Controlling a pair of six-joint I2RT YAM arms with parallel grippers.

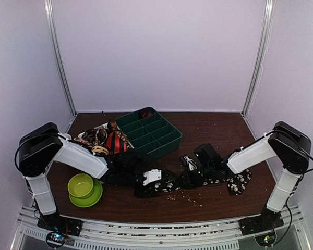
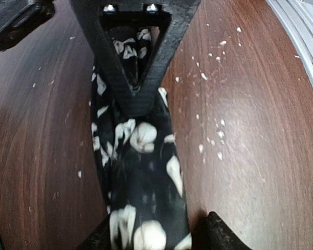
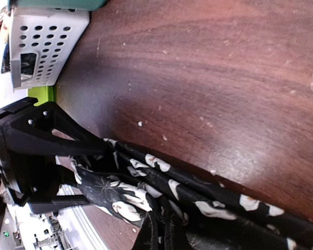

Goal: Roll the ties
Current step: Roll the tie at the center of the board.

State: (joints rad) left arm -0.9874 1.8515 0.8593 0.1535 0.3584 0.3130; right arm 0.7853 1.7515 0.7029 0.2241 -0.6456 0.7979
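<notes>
1. The tie point(image 2: 146, 172), black with cream flowers, lay flat along the table point(image 2: 250, 130), closest to the left wrist camera.
2. The left gripper point(image 2: 156, 237) straddled it. Its fingers point(image 2: 219, 235) stood partly apart, one on each side of the cloth, with a sliver of bare wood showing beside the one on the right of that view, so it held nothing firmly.
3. Further along the same tie, the right gripper point(image 2: 138, 104) was closed, its tips meeting in a point on the fabric and pinching it.
4. A white piece on the left wrist point(image 1: 152, 177) may have carried a marking, but it was too small to read.
5. The left arm point(image 1: 83, 156) reached low from the near left corner toward the middle. The right arm point(image 1: 250, 153) reached in from the near right, and the two grippers sat close together.
6. From above, the tie stretched across the front centre of the table, its far end near the right arm.
7. Other ties point(image 1: 107, 140), one red-and-black striped, lay heaped just left of a green tray point(image 1: 169, 145).
8. A green bowl point(image 1: 81, 183) sat on a green plate point(image 1: 94, 198) by the left arm.
</notes>
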